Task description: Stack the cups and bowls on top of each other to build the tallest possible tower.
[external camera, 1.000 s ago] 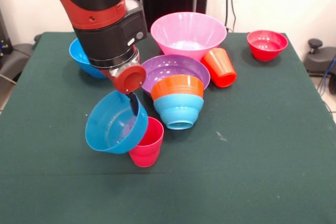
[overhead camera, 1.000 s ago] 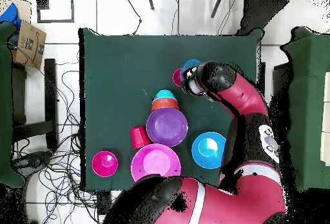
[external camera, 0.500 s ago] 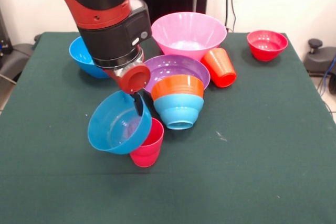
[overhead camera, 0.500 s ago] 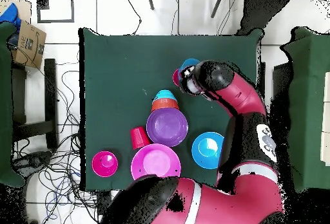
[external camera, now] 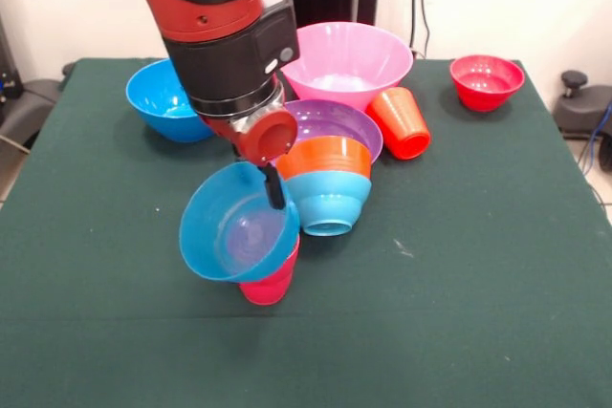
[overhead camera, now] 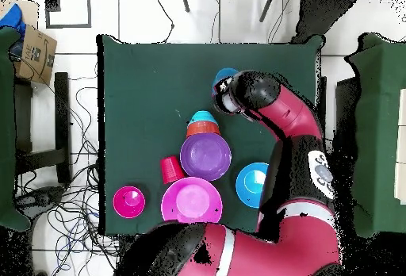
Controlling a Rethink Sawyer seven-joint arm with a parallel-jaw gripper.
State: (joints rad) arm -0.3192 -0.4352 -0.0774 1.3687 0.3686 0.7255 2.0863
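A dark green table holds 9 plastic pieces, with the purple bowl near the middle serving as the landmark. The red and black Sawyer arm comes down just left of the purple bowl in the front view. Its gripper has one dark finger inside the rim of a small blue bowl, and the bowl hangs tilted with its mouth facing the camera, so the fingers appear clamped on that rim. The held bowl partly hides the pinkish-red cup, which stands upright in front of the purple bowl; whether bowl and cup touch cannot be told.

Touching the front of the purple bowl is the only finished stacking: an orange bowl and a light-blue bowl nested together, lying on their sides. Behind the purple bowl stands the large pink bowl. Just right of it the orange-red cup lies on its side. Far right and behind sits the small red bowl. Left and behind sits the deep blue bowl.

Judged from this, the tower is barely begun: 2 pieces are joined, 1 is being carried, and 6 lie loose. The wide bowls would probably make the steadiest base, with the cups going on last
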